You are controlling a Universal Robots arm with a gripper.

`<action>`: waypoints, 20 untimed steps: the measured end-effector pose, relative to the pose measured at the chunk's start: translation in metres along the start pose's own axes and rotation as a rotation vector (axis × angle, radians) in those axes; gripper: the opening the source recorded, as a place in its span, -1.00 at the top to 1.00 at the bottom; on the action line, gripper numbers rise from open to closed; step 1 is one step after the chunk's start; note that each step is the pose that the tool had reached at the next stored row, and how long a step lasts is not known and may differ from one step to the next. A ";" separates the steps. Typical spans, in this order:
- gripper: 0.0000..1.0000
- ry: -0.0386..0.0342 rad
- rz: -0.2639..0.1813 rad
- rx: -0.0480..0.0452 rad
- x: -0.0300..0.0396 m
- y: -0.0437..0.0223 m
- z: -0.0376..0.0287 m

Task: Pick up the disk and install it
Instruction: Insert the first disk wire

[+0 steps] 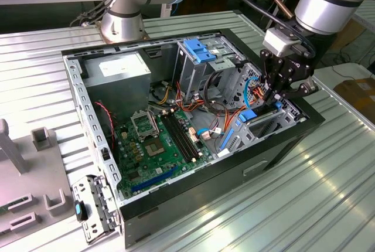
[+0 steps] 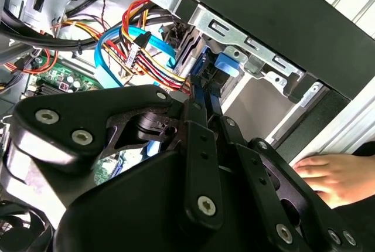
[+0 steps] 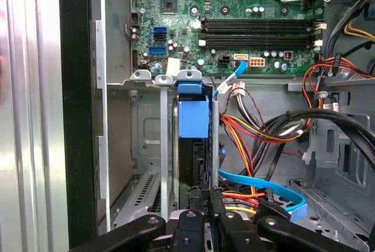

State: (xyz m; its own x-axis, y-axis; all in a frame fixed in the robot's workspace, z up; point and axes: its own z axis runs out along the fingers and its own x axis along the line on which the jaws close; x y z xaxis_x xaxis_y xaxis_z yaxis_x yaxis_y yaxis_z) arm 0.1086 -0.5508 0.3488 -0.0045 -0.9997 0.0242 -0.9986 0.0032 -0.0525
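On the exterior view's left, on the ribbed table (image 1: 328, 199): a grey fixture (image 1: 23, 205) with small brackets, apart from the open case (image 1: 76, 94).

Inside the case, from that left: a grey power supply (image 1: 120, 68) in the far corner; a green motherboard (image 1: 155, 146) flat on the floor, with empty socket and dark memory slots; beyond it, a drive cage topped by a blue bracket (image 1: 198, 50); then a tangle of red, orange, yellow and blue cables (image 1: 225, 120).

At the right end of the case, a metal bay (image 1: 275, 120) along the wall. In the bay, the disk (image 3: 192, 117), standing on edge in a slot between thin metal guides, blue frame tab towards the motherboard. Seen also in the second wrist view (image 2: 225, 64), beside the bundled wires.

Above the bay, the gripper (image 1: 274, 96), pointing down into it. In the first wrist view (image 3: 206, 196), fingers clenched on the disk's near edge.

Outside the case wall, a person's hand (image 2: 334, 176) resting on the table.
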 end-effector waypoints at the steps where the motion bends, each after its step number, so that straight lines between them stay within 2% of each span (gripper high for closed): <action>1: 0.68 -0.0002 0.000 0.0005 0.0001 0.0001 0.0000; 16: 0.68 -0.0016 -0.016 0.0010 0.0003 0.0002 0.0019; 20: 0.68 -0.0068 -0.016 0.0011 0.0002 0.0003 0.0033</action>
State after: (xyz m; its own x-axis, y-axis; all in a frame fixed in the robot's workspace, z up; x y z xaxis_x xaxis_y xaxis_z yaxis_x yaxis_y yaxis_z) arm 0.1085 -0.5511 0.3455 0.0119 -0.9998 0.0183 -0.9985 -0.0129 -0.0532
